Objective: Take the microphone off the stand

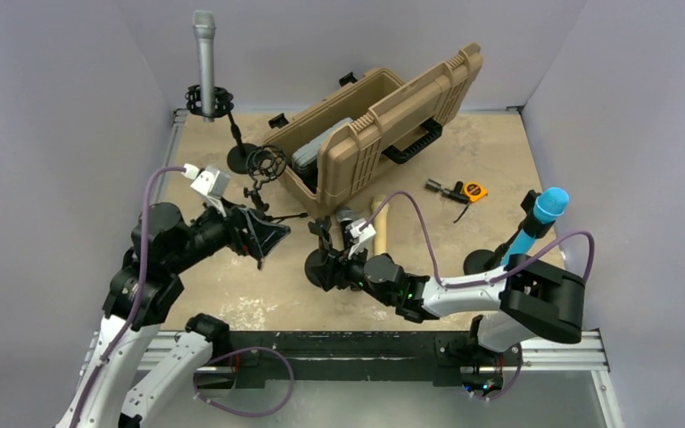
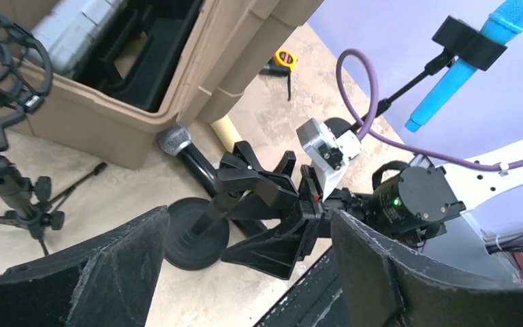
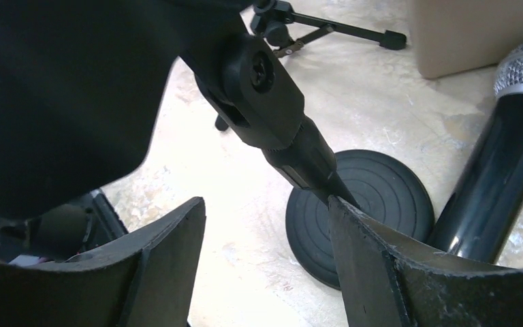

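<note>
The microphone (image 2: 175, 139), black with a silver mesh head, is out of the clip and seems to lie on the bench (image 1: 464, 152). Its head is near the front corner of the tan case (image 1: 375, 125) and just beside a pale wooden handle (image 2: 225, 129). Its body runs forward to the right of the stand (image 2: 208, 211), close to the round base (image 3: 361, 204), and its far end is hidden. The stand's clip (image 3: 259, 88) is tilted on its stem with nothing in it. The right end effector (image 3: 265, 204) reaches in low over the bench with its fingers spread either side of that stem. The stem's lower end meets the inner edge of one finger (image 3: 368, 266) while the other finger stands clear, so nothing is pinched. The left end effector (image 2: 248, 212) hangs to the left of the stand, fingers wide apart and holding nothing, pointed toward the stand and the other arm. Near it is a small tripod (image 2: 13, 191) with a round wire cradle on top. At the back left a grey microphone (image 1: 204, 53) stands upright in its own holder. At the right a blue one (image 1: 548, 205) sits tilted in another stand. The case lies open, and a tape measure (image 1: 474, 190) rests to its right.
</note>
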`<state>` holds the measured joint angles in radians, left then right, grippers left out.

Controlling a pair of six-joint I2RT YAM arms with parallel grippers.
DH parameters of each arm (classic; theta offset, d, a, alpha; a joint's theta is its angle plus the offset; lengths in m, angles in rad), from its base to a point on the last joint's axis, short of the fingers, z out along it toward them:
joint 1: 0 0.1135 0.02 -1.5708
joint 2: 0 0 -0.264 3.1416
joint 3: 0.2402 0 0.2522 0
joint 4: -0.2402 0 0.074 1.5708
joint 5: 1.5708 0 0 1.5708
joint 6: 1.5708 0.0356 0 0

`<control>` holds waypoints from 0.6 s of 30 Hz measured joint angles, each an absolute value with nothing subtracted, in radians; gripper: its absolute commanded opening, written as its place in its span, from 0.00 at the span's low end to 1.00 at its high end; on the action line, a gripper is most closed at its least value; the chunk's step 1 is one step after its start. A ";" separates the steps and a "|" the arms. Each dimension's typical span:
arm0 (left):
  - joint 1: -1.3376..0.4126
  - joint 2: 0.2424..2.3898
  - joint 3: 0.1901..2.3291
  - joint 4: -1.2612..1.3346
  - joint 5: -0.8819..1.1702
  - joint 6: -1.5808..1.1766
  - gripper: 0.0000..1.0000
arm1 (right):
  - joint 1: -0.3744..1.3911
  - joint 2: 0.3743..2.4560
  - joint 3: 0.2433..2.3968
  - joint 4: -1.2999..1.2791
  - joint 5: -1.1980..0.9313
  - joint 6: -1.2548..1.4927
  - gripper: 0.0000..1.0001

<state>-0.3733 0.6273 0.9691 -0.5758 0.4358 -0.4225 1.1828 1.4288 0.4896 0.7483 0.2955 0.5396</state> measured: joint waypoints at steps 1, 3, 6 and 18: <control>-0.373 0.614 0.977 -0.584 0.427 -0.417 0.86 | 1.193 1.438 0.492 0.750 0.328 0.543 0.64; -0.373 0.589 0.990 -0.595 0.407 -0.402 0.85 | 1.208 1.451 0.496 0.751 0.384 0.554 0.61; -0.373 0.559 0.992 -0.607 0.373 -0.392 0.86 | 1.216 1.453 0.493 0.777 0.448 0.556 0.58; -0.373 0.475 1.004 -0.676 0.224 -0.340 0.86 | 1.217 1.612 0.533 1.150 0.478 0.383 0.13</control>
